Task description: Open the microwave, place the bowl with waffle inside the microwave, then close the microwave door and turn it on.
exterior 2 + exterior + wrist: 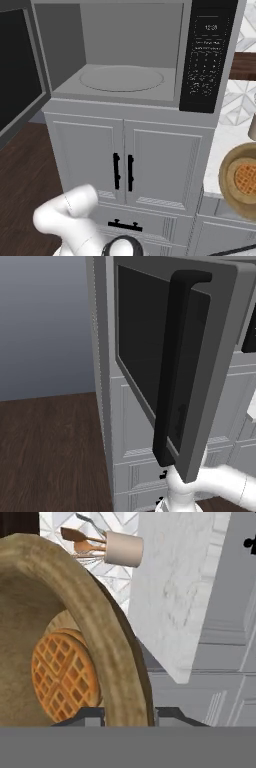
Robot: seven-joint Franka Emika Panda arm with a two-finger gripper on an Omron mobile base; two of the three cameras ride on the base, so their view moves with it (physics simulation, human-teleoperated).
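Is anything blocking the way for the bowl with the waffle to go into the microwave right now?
Nothing visible does. The microwave door is swung wide open, and the microwave cavity with its turntable is bare. The bowl is held in the gripper to the right.

Kitchen: grey built-in microwave standing open above grey panelled cupboard doors; white marble bench at right, dark wood floor.
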